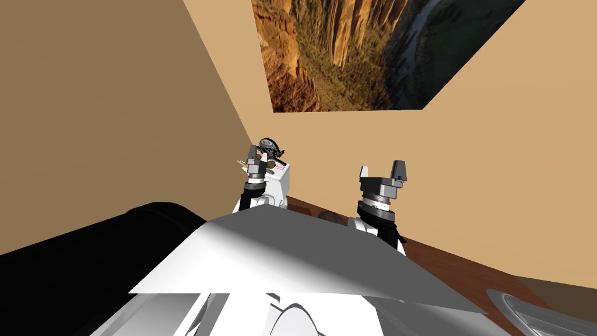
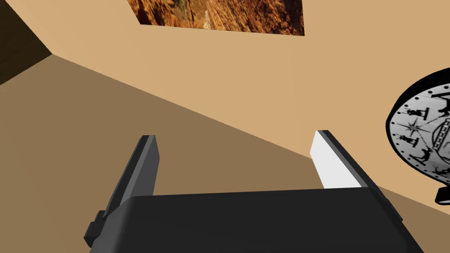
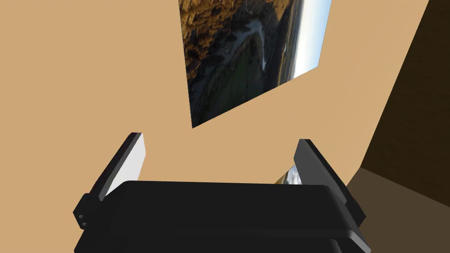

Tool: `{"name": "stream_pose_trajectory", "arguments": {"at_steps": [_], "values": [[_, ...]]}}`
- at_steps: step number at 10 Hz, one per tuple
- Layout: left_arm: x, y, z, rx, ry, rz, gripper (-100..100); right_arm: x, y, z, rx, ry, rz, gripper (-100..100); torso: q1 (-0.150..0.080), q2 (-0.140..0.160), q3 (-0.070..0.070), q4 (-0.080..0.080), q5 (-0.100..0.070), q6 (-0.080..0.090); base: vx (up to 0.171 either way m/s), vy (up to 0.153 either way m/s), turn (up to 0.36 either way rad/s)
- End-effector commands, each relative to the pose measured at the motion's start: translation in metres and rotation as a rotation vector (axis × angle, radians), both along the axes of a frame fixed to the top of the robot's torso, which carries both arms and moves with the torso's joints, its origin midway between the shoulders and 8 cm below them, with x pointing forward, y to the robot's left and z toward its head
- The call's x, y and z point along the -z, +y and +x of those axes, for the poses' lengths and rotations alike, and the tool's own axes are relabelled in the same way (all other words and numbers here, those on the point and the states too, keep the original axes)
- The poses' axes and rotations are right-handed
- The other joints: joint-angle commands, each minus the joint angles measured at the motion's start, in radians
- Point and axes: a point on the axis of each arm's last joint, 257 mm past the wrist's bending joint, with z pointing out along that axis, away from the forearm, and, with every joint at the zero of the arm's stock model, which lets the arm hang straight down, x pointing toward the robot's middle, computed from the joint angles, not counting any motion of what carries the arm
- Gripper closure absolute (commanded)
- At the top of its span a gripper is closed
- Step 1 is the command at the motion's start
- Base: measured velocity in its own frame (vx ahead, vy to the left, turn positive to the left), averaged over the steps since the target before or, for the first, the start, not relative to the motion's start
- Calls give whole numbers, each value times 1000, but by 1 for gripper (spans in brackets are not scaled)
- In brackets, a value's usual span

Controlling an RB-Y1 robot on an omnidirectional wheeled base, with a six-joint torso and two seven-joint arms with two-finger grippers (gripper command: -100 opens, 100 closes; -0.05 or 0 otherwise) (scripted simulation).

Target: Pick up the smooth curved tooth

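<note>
Left claw (image 1: 258,155) and right claw (image 1: 381,170) stand apart, empty, near the desk (image 1: 449,265); seemingly the search step, so next find the tooth.

Two tools: the left tool (image 1: 257,155) and the right tool (image 1: 382,170), each with two fingers, so four fingers in all. One round disc (image 2: 421,141), black-rimmed, its grey face marked with small black figures. One white box (image 1: 278,177) just beneath the disc. One canyon picture (image 1: 350,52) on the wall. One reddish-brown table (image 1: 455,265). One grey curved thing (image 1: 524,306) at the table's near right corner. A few small thin things (image 1: 242,164) beside the left tool, too small to count.
</note>
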Motion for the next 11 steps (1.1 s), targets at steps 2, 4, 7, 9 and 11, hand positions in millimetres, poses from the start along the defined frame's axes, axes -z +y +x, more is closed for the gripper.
{"name": "stream_pose_trajectory", "arguments": {"at_steps": [2,4,7,9,11], "values": [[5,-1,5,11,42,33,-100,0,0,0,0,0,0,0,0,0,0,0,0,0,1,2,5],[13,3,10,9,97,54,-100,0,0,0,0,0,0,0,1,0,0,0,0,0,3,10,16],[24,11,18,-2,169,66,-100,0,0,0,0,0,0,0,1,0,0,0,0,0,0,13,15],[31,17,21,-12,211,71,-100,0,0,0,0,0,0,0,1,0,0,0,0,0,-1,15,18],[39,23,25,-23,256,74,-100,0,0,0,0,0,0,0,1,0,0,0,0,0,-2,12,16]]}}
